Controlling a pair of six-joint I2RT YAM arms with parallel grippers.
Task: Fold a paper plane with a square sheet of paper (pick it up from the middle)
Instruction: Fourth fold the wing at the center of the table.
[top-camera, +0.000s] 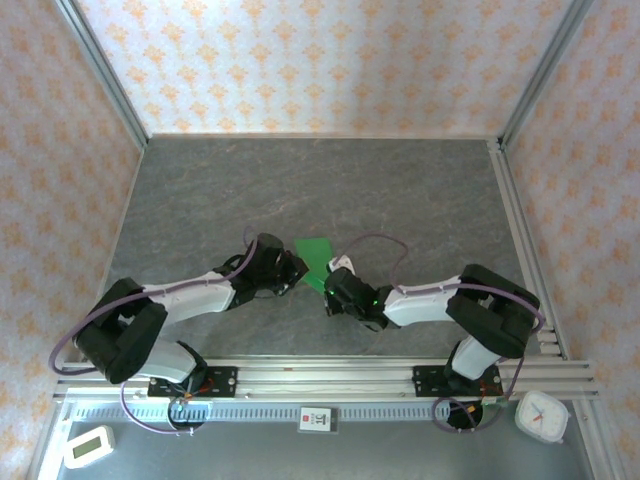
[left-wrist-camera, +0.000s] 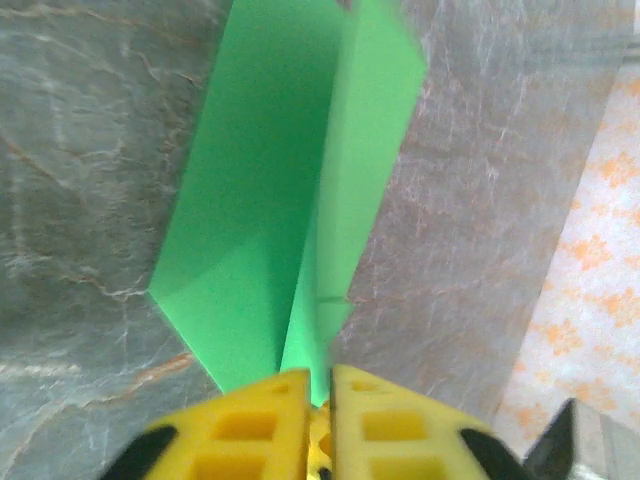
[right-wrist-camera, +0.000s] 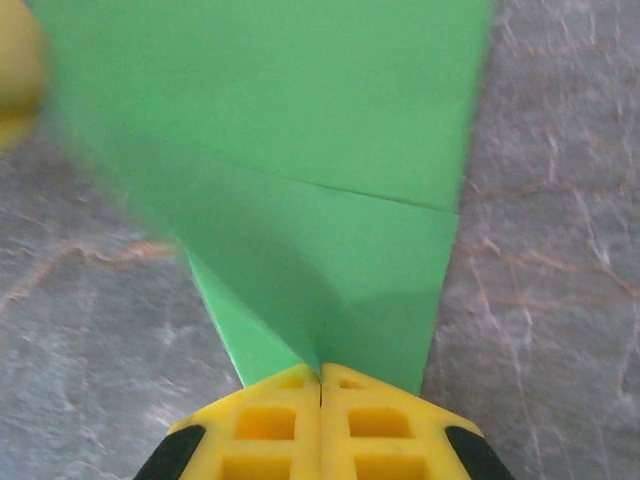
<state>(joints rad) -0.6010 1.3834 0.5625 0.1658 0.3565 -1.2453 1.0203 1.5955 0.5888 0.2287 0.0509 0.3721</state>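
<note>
A: Start wide. What's on the table (top-camera: 300, 180)?

B: Grey marbled top, walled on three sides. The left arm (top-camera: 190, 295) and right arm (top-camera: 440, 300) both lean inward, and their wrists nearly meet at the middle of the table, nearer the front than the back.

A: And the paper?

B: The green sheet (top-camera: 317, 258) sits right between the two wrists, partly folded rather than a flat square. From above, its long axis runs from near to far, tilted slightly left at the far end.

A: Who has hold of it?

B: Only the right gripper. The left gripper (left-wrist-camera: 320, 385) has its yellow jaws slightly apart at the near end of a raised fold in the sheet (left-wrist-camera: 270, 200). The right gripper (right-wrist-camera: 320, 375) is clamped, pinching a pointed near corner of the sheet (right-wrist-camera: 330, 200).

A: So which way does the paper lie from each?

B: Away from both sets of fingers, stretching toward the far side. The left one comes in from the left (top-camera: 295, 268), the right one from the near right (top-camera: 335, 285). The right one is nearer, since it is touching it.

A: Anything finer?

B: In the left wrist view the ridge (left-wrist-camera: 335, 200) runs lengthwise straight out from the jaws. I'd judge the next crease has to follow that line.
</note>
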